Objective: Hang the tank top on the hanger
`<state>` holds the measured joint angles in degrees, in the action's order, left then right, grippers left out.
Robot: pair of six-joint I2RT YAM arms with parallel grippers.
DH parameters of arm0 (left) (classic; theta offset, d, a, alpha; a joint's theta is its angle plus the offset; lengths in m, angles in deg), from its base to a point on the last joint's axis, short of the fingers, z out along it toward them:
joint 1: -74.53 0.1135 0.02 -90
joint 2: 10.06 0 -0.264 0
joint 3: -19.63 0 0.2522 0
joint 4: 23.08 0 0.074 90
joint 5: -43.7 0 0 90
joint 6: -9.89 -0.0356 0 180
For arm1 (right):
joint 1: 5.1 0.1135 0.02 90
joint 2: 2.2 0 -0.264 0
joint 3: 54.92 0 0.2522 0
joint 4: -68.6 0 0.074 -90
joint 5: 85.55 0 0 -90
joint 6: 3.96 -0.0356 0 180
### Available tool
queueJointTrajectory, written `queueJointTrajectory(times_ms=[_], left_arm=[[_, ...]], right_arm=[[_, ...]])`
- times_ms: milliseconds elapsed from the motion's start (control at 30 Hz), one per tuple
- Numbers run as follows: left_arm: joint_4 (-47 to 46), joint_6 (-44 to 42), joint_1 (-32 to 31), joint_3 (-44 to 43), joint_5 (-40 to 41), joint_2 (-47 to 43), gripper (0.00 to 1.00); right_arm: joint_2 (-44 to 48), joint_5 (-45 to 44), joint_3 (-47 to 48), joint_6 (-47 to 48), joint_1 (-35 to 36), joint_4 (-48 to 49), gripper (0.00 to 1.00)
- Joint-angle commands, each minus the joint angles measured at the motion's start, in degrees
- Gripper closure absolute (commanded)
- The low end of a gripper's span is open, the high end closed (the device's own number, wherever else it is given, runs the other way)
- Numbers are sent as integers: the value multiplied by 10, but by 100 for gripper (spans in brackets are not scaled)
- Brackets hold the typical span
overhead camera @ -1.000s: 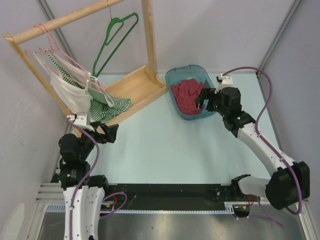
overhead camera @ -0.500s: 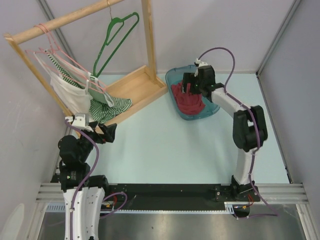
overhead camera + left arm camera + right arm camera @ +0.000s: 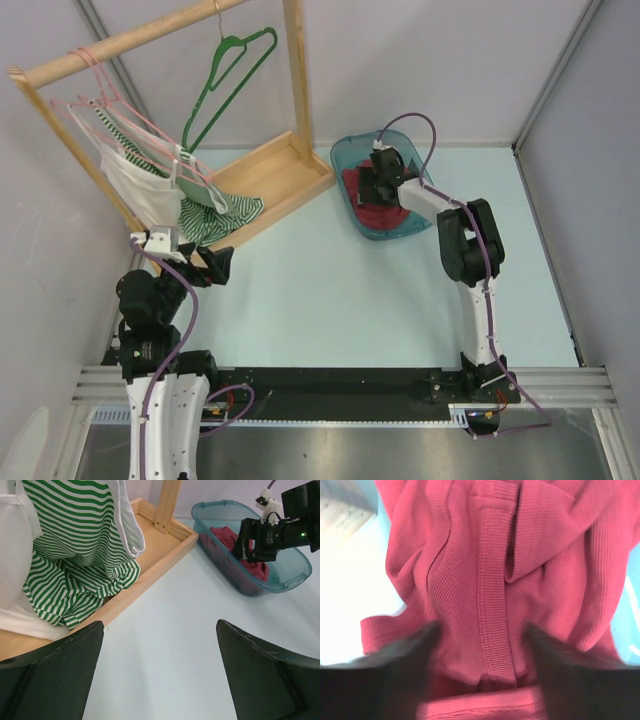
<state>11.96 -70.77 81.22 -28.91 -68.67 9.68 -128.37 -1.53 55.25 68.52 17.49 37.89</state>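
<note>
The dark red tank top [image 3: 362, 211] lies crumpled in a teal bin [image 3: 346, 153]. My right gripper [image 3: 379, 186] is lowered into the bin on top of it. In the right wrist view the ribbed fabric [image 3: 490, 570] fills the frame, and the gripper [image 3: 482, 632] stands open with a hem fold between its blurred fingers [image 3: 417, 647]. The green hanger [image 3: 226, 84] hangs from the wooden rail at the back. My left gripper [image 3: 222, 265] is open over bare table [image 3: 160, 630], near the rack's base. From there the tank top [image 3: 224, 534] shows in the bin.
A wooden clothes rack [image 3: 270, 180] stands at the back left, with pink hangers [image 3: 100, 95] carrying a white garment [image 3: 140, 190] and a green-and-white striped garment [image 3: 80, 550]. The rack's base board [image 3: 150, 570] runs close to my left gripper.
My right arm has swung from the bin's right side to over the bin and come down onto the tank top. The left arm has not moved.
</note>
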Motion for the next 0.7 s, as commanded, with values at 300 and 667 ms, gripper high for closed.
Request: queueJointTrajectory(times_ms=[300,667], left_arm=[[-13,-12,-5,1,7,-10,0],[-12,-12,-13,2,22,-27,1]], right_arm=[[92,7,74,27,0,-19,100],[326,-17,43,110,180,-11,100]])
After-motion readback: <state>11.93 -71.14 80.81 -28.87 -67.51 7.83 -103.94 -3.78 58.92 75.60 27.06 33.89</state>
